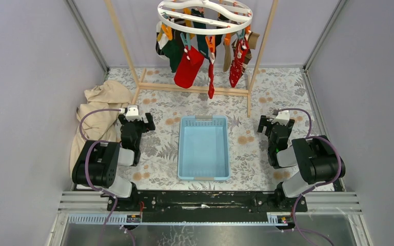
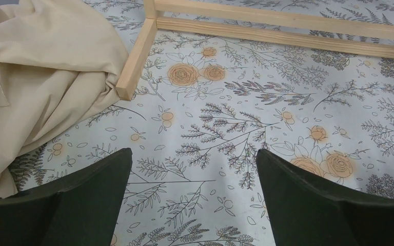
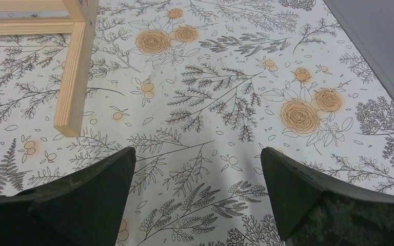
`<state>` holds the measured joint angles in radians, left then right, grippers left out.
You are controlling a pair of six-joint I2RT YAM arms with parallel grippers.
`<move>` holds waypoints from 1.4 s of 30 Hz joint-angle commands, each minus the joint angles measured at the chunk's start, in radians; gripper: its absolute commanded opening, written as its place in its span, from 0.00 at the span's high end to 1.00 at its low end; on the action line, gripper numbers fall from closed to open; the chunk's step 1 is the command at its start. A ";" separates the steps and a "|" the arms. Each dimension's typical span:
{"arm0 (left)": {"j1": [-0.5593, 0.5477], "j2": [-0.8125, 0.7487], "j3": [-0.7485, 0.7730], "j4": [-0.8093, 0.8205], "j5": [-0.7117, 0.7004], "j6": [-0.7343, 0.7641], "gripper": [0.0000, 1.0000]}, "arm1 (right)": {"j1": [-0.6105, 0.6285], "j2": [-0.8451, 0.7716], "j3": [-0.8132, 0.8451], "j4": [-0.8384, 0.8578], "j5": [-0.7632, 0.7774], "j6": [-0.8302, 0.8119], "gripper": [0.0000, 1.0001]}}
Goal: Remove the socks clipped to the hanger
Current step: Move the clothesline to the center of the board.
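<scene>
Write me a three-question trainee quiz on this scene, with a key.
1. True or false: the socks hang clipped on the hanger.
2. Which container stands on the floral table? A) a blue basket B) a red bucket C) a metal pot
3. Fill in: the left pincer and the right pincer are both ___.
Key: 1 true; 2 A; 3 open.
</scene>
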<state>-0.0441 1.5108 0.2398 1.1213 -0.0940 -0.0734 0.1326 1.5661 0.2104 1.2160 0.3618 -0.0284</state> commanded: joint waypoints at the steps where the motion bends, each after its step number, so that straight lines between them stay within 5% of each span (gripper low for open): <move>1: 0.004 0.008 0.006 0.075 -0.016 0.004 0.01 | -0.009 -0.009 0.026 0.030 -0.011 0.007 0.00; 21: 0.004 0.008 0.005 0.076 -0.014 0.003 0.01 | -0.007 -0.014 -0.004 0.087 -0.009 -0.003 0.00; 26: 0.002 -0.025 -0.055 0.149 0.130 0.060 0.01 | -0.001 -0.076 -0.130 0.258 -0.217 -0.082 0.00; 29: -0.011 -0.073 -0.084 0.172 0.099 0.061 0.01 | 0.000 -0.199 -0.140 0.163 -0.149 -0.039 0.00; 32: -0.019 -0.160 -0.081 0.074 0.097 0.060 0.01 | -0.001 -0.399 -0.084 -0.122 -0.054 0.056 0.00; 35: -0.042 -0.304 -0.047 -0.149 0.057 0.037 0.01 | -0.001 -0.598 -0.013 -0.474 -0.043 0.106 0.00; 42: -0.058 -0.579 0.182 -0.673 0.127 -0.094 0.01 | -0.001 -0.824 0.077 -0.734 -0.147 0.224 0.00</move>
<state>-0.0902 1.0389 0.2916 0.7605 -0.0063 -0.1074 0.1307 0.8181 0.2195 0.6968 0.2665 0.0891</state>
